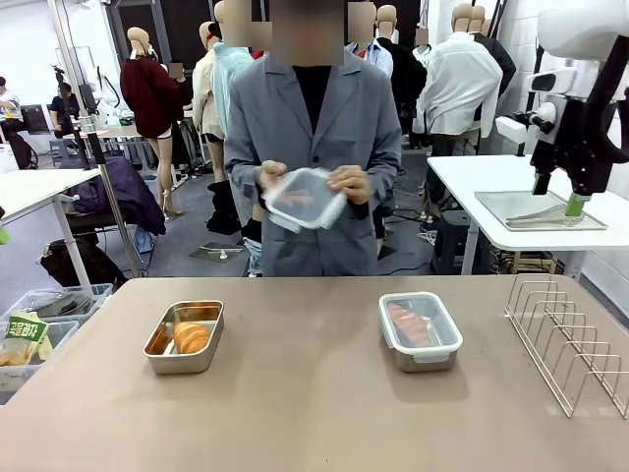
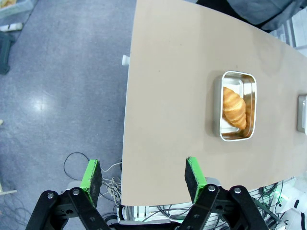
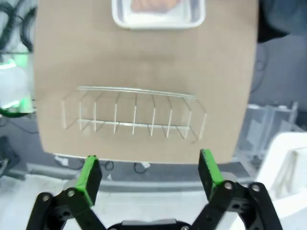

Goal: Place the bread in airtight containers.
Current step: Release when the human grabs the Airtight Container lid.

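front view puts the person at the top centre of the frame, both hands (image 1: 349, 184) raised at chest height around a clear lid (image 1: 305, 199), well above the table (image 1: 295, 413). you see the right arm at the upper right edge, its gripper (image 1: 575, 205) hanging high over your table's near edge; its jaw state is hard to read there.

left wrist view shows you the left gripper (image 2: 144, 178) with green pads (image 2: 90, 175) spread wide and nothing between them, hovering over the table's edge with grey floor to the left of frame. right wrist view shows the right gripper (image 3: 149, 173) likewise spread and empty, above the table's near edge and the wire rack (image 3: 134, 115).

the open container (image 1: 184, 336) sits lower left of centre in the front view with a croissant (image 1: 191, 337) inside. the lidded container (image 1: 421, 330) sits right of centre, well apart from it, with bare tabletop between and in front of them. the rack stands at the right edge, cut off by the frame.

the food in the lidded container (image 1: 408, 324) is only a reddish blur through the clear lid. in the right wrist view that container (image 3: 158, 12) is cropped at the top.
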Available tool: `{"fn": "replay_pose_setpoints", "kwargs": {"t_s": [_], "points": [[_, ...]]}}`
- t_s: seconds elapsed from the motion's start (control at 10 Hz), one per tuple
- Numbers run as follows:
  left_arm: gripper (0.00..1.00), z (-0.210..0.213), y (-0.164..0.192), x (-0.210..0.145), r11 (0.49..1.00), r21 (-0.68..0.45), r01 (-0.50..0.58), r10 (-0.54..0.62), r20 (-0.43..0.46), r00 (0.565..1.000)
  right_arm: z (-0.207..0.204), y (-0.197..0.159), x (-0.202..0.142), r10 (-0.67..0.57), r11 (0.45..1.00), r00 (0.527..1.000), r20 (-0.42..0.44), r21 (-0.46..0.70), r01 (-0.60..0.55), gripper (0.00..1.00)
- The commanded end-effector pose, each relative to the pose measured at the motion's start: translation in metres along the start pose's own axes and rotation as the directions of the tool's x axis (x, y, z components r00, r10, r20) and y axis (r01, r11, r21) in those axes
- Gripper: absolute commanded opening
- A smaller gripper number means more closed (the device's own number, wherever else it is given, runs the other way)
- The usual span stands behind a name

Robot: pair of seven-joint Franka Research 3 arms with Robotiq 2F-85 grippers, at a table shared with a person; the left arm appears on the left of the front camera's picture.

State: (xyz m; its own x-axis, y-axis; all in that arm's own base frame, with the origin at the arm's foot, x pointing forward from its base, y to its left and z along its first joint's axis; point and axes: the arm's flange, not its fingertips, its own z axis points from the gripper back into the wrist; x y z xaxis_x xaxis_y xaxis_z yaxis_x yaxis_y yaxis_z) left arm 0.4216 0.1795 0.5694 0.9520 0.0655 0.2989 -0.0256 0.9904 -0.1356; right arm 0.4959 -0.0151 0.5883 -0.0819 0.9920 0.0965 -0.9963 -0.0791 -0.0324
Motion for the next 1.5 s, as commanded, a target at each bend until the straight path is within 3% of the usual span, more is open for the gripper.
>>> {"fn": "replay_pose_setpoints", "kwargs": {"t_s": [0.0, 0.2, 0.4, 1.4], "points": [[0.89, 0.001, 0.001, -0.001, 1.000, 0.023, 0.000, 0.000, 0.002, 1.000, -0.011, 0.000, -0.012, 0.024, 0.999, 0.994, 0.108, 0.023, -0.026, 1.00], [0.89, 0.001, 0.001, -0.001, 1.000, 0.023, 0.000, 0.000, 0.002, 1.000, -0.022, 0.000, -0.029, -0.028, 1.000, 0.971, 0.236, 0.020, 0.024, 1.00], [0.89, 0.001, 0.001, -0.001, 1.000, 0.023, 0.000, 0.000, 0.002, 1.000, -0.018, 0.000, -0.024, -0.028, 1.000, 0.987, 0.158, 0.015, 0.026, 1.00], [0.89, 0.001, 0.001, -0.001, 1.000, 0.023, 0.000, 0.000, 0.002, 1.000, -0.018, 0.000, -0.024, -0.028, 1.000, 0.987, 0.158, 0.015, 0.026, 1.00]]}}
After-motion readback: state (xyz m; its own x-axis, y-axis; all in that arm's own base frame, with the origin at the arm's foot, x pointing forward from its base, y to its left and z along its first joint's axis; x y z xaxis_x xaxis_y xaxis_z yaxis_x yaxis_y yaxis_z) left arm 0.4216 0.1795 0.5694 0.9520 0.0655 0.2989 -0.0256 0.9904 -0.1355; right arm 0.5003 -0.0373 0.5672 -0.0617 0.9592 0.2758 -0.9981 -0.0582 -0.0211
